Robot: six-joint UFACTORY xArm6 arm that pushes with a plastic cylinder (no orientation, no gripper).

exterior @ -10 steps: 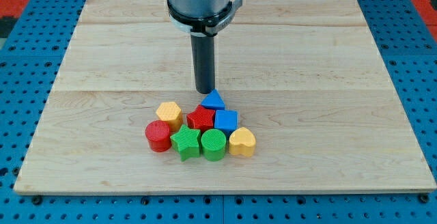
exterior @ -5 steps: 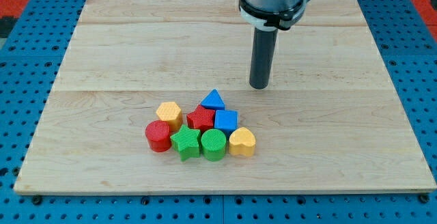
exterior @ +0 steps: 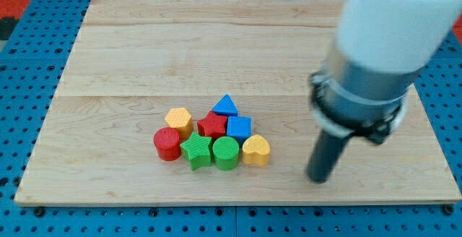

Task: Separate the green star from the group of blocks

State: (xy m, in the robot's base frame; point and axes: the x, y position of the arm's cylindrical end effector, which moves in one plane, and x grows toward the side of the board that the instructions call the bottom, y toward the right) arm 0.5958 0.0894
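Note:
The green star (exterior: 195, 151) lies in the bottom row of a tight cluster, between the red cylinder (exterior: 167, 144) on its left and the green cylinder (exterior: 225, 153) on its right. A red star (exterior: 212, 126) sits just above it. A yellow hexagon (exterior: 178, 120), a blue triangle (exterior: 226, 105), a blue cube (exterior: 239, 128) and a yellow heart (exterior: 255, 151) complete the group. My tip (exterior: 317, 178) rests on the board to the right of the cluster, well clear of the yellow heart, and touches no block.
The wooden board (exterior: 108, 56) lies on a blue perforated table (exterior: 447, 85). The arm's body looms large and blurred over the board's right side. The board's bottom edge runs just below my tip.
My tip has swung from just above the blue triangle, rightward, then down to the board's lower right. The blocks have not moved.

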